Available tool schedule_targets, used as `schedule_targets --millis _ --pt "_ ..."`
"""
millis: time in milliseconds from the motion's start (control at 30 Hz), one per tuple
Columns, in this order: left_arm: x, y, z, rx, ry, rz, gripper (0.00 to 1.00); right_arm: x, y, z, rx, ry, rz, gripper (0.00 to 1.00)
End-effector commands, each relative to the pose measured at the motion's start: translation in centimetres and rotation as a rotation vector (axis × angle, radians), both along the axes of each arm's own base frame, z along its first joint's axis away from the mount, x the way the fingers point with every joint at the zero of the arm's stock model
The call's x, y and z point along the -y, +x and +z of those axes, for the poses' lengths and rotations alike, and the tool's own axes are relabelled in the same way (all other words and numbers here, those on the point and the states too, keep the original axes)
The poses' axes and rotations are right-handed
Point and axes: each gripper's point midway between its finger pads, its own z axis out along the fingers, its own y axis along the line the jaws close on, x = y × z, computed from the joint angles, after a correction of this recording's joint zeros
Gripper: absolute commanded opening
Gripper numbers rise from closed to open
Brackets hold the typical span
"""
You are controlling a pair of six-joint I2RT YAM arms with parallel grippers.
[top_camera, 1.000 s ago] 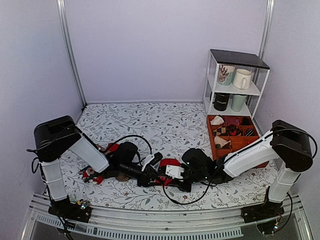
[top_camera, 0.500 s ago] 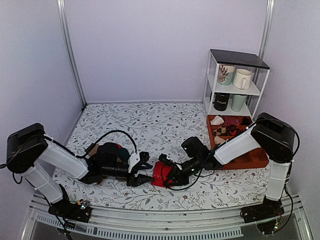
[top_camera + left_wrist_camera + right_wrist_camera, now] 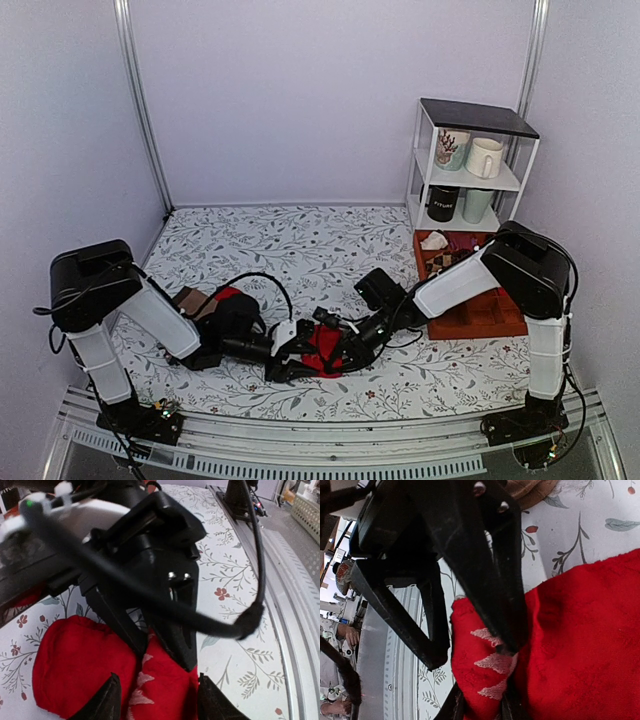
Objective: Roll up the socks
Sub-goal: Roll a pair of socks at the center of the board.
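The socks [image 3: 322, 343] lie as a bright red bundle on the flowered table near the front middle. A fold of the socks [image 3: 485, 680] carries a pale zigzag pattern. My right gripper [image 3: 482, 707] is shut on that fold, reaching in from the right [image 3: 340, 348]. My left gripper [image 3: 160, 702] comes in from the left [image 3: 285, 362] and stands open. Its fingertips [image 3: 107, 700] straddle the same part of the socks [image 3: 165, 685], just below the right gripper's tips. The rest of the bundle [image 3: 80, 670] bulges toward the back.
A tan-brown sock [image 3: 190, 300] and other small clothes lie behind my left arm. An orange tray [image 3: 500, 318] of small items sits at the right, with a white shelf of mugs [image 3: 470, 160] behind it. The metal rail [image 3: 320, 455] runs along the front edge.
My left gripper's jaws have opened. The right gripper has stayed in place with the red bundle in it, still shut on it.
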Motion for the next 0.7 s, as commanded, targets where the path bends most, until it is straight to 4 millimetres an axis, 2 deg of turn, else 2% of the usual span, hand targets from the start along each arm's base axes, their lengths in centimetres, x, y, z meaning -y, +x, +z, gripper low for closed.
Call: schedule_targets --millis 0,167,333,467,667 --pt "-0.1 -1.8 0.0 -0.016 0.016 -0.031 0.52 6.9 -3.6 -8.1 -0.195 -0.41 -0.055 0.2" --pt "-0.6 -2.7 -0.3 -0.031 0.031 -0.015 0.55 6.9 -3.4 -8.0 -0.2 -0.415 -0.066 0.2" --pt "-0.8 -1.8 -1.6 -0.022 0.069 0.039 0.54 6.9 -3.3 -7.8 -0.198 -0.414 -0.064 0.2" --pt "-0.3 -1.5 -1.7 -0.018 0.072 0.035 0.54 7.0 -3.3 -7.9 -0.199 -0.419 -0.068 0.2" --pt "0.0 -1.7 -2.8 -0.054 0.111 0.014 0.34 6.6 -3.1 -7.7 -0.201 -0.414 -0.07 0.2"
